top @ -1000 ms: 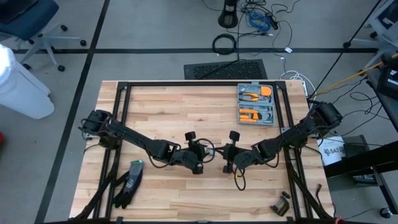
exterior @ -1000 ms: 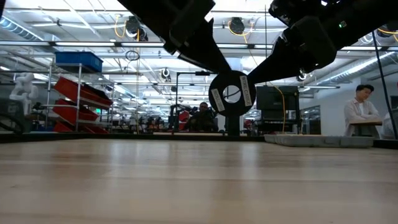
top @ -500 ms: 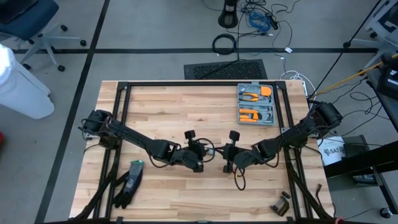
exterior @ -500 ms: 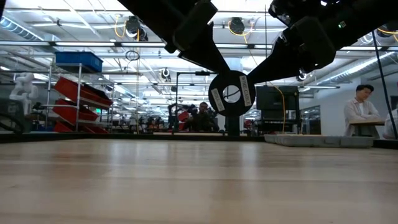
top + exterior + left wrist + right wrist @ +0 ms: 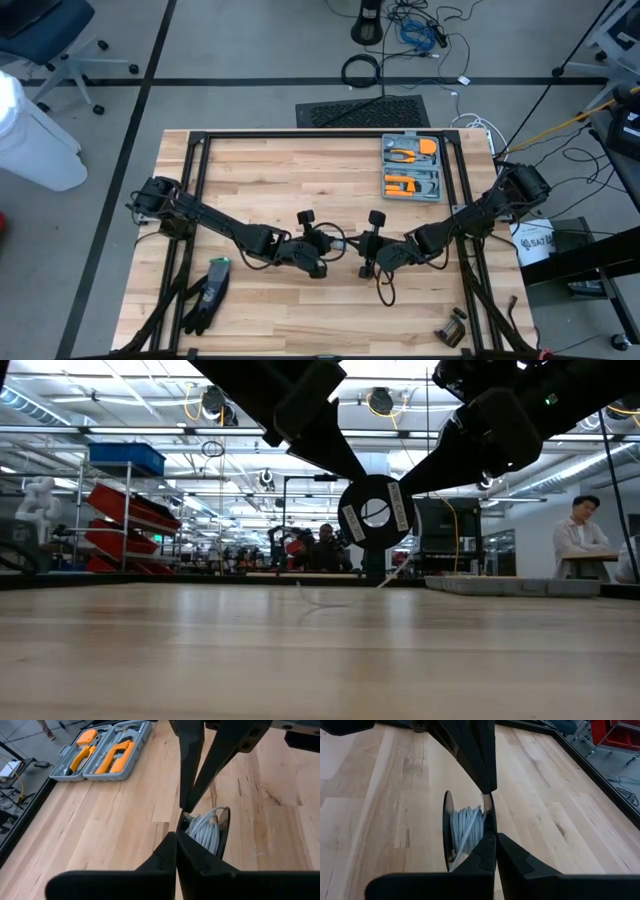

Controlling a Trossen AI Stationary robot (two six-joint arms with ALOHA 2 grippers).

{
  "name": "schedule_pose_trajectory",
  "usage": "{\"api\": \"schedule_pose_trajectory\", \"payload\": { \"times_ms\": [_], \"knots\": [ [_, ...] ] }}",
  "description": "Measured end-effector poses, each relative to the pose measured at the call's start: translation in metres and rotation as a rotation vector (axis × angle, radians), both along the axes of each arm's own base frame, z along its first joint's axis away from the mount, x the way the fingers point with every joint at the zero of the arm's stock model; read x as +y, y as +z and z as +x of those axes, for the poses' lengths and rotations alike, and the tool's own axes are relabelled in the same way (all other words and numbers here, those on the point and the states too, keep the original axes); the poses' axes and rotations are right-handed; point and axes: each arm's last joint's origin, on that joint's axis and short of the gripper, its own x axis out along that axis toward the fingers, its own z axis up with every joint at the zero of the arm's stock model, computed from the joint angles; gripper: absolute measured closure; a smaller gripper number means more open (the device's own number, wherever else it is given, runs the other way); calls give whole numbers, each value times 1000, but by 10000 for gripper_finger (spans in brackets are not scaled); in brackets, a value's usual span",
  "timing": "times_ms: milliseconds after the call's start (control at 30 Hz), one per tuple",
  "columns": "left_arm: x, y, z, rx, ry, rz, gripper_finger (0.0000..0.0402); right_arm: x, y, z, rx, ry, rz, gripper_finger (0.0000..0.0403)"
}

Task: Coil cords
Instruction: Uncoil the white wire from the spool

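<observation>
White cord (image 5: 465,827), thin and flexible, is wound on a small round black plastic reel (image 5: 375,513), which in the low view hangs clear above the pale wooden table (image 5: 300,650), between two dark arms coming down from above. The reel sits about where it did a second ago. A thin white strand (image 5: 320,600) now trails from it down to the tabletop, where none showed before. Two white labels on the reel's face are too small to read. A person in a white shirt (image 5: 580,532) stands far behind.

From above, the left gripper (image 5: 325,258) and right gripper (image 5: 365,262) meet at the table's middle. The reel between them is hard to make out. A grey tool case with orange tools (image 5: 412,167) lies near the far edge, and a black glove (image 5: 205,295) lies near the left front. A white bag (image 5: 535,243) beside the table bears dark lettering that is only partly legible.

In the left wrist view, the left fingers, apart a second ago, have come together at the reel's rim. Whether they pinch the rim is hidden.

In the right wrist view, the right fingers are pressed together on one thin flange of the reel, with white coils showing beside them.
</observation>
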Motion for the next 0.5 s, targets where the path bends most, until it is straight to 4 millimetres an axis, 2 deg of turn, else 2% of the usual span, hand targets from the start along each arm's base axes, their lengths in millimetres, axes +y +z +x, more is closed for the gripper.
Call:
{"api": "schedule_pose_trajectory", "payload": {
  "times_ms": [167, 333, 500],
  "knots": [
    [-4, 10, -6, -9, -7, 4, 395, 0, 0, 0, 2, 4, -11, 403],
    [-10, 44, -15, -77, -20, -8, 379, 0, 1, 0, 0, 11, -21, 403],
    [-18, 83, -33, -182, -47, -39, 374, 0, 6, 1, -30, 25, -29, 403]
  ]
}}
